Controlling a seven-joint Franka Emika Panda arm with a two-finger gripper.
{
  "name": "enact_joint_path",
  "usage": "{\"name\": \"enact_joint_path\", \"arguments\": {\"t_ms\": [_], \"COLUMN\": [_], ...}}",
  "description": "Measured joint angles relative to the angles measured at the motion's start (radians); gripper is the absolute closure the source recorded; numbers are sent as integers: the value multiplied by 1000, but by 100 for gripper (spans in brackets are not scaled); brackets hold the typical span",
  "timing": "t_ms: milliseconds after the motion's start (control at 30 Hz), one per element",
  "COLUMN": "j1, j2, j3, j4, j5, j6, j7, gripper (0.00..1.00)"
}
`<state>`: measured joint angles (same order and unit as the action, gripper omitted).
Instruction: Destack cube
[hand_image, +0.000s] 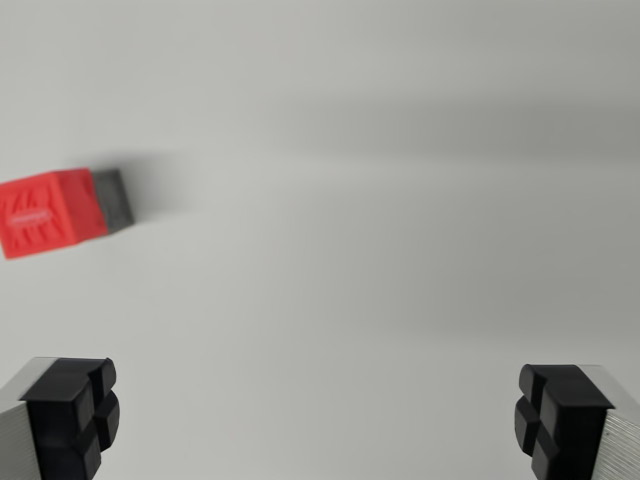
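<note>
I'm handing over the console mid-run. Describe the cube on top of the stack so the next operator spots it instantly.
Start from the plain white tabletop that fills the wrist view, then go to its far left edge, above the open jaws. There sits the red plastic cube with raised grooved markings. It is the only bright thing in view, and the dark grey block shows just behind it.

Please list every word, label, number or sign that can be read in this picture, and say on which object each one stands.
None can be read. The red plastic cube carries raised markings on its top face, too blurred to tell whether they are letters. The grey cube beneath it and the open black-padded gripper show no text.
</note>
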<state>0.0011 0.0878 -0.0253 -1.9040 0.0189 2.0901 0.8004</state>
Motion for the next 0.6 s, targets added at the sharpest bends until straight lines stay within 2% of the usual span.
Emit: {"name": "enact_joint_path", "arguments": {"t_ms": [600], "j1": [24], "j2": [19], "j3": [12], "j4": [-21], "j5": [-2], "j6": [30], "j7": [13], "gripper": [0]}}
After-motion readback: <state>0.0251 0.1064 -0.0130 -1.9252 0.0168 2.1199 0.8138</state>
